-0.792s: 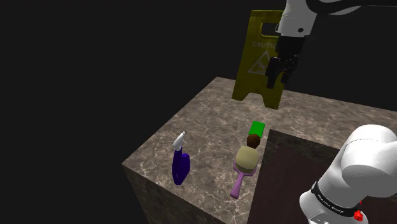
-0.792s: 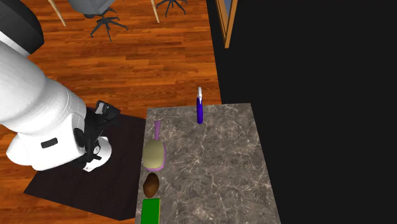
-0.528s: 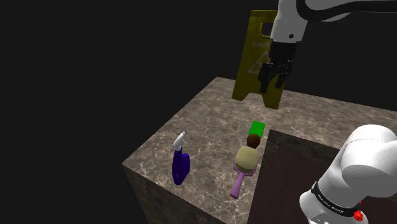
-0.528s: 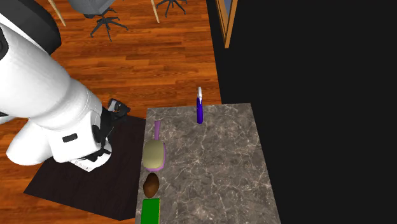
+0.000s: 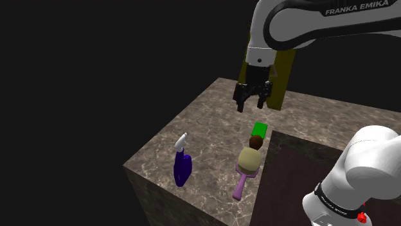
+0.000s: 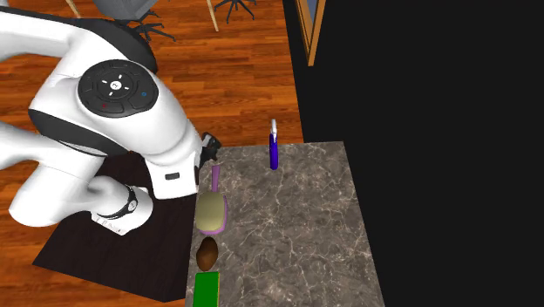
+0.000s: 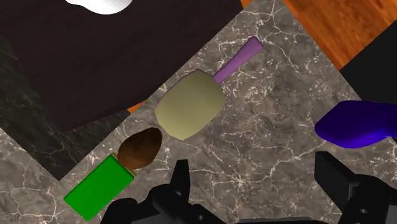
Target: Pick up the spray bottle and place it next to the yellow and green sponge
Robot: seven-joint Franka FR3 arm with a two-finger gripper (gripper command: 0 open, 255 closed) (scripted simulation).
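Counter [image 5: 212,119] bare btw spray bottle [image 5: 182,167] & brush [image 5: 248,159]; brush, brown lump [image 5: 255,142], green sponge [image 5: 259,129] crowd one edge.

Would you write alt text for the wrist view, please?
Open black jaws hang over a grey marbled counter, a dark blue spray bottle beyond one jaw; a purple-handled tan brush, brown oval lump and green rectangular sponge lie nearby.

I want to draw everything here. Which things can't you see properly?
- Spray bottle: in the wrist view, part of it is cut off by the picture's edge.
- Green sponge: in the second exterior view, cut off by the bottom edge.
- Yellow sign: in the shoulder view, mostly hidden behind the arm.
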